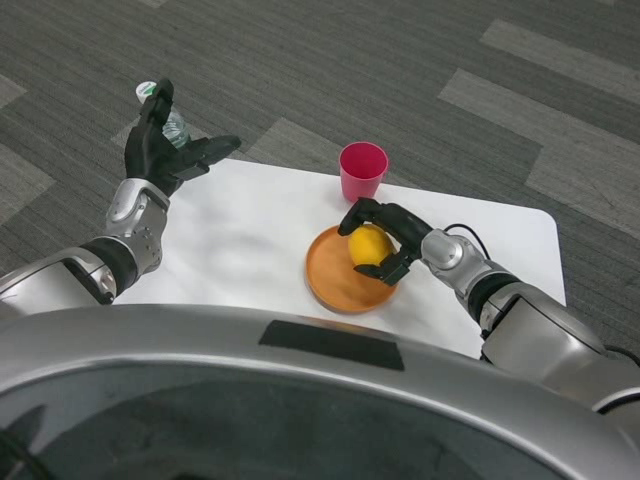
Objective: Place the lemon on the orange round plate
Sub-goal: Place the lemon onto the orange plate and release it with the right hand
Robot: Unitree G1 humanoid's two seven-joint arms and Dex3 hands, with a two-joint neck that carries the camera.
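On the white table (pixel 250 230), the right hand (pixel 385 240) curls its black fingers around a smooth yellow lemon (pixel 368 245), holding it over the shallow orange round plate (pixel 330 280). Just behind the plate stands a pink plastic cup (pixel 362 170). At the table's far left corner, the left hand (pixel 165 150) hangs raised, fingers spread, holding nothing.

A yellow lemon (pixel 368 245) sits over the orange round plate (pixel 335 275), a shallow rimmed dish lying flat on the white table (pixel 240 240).
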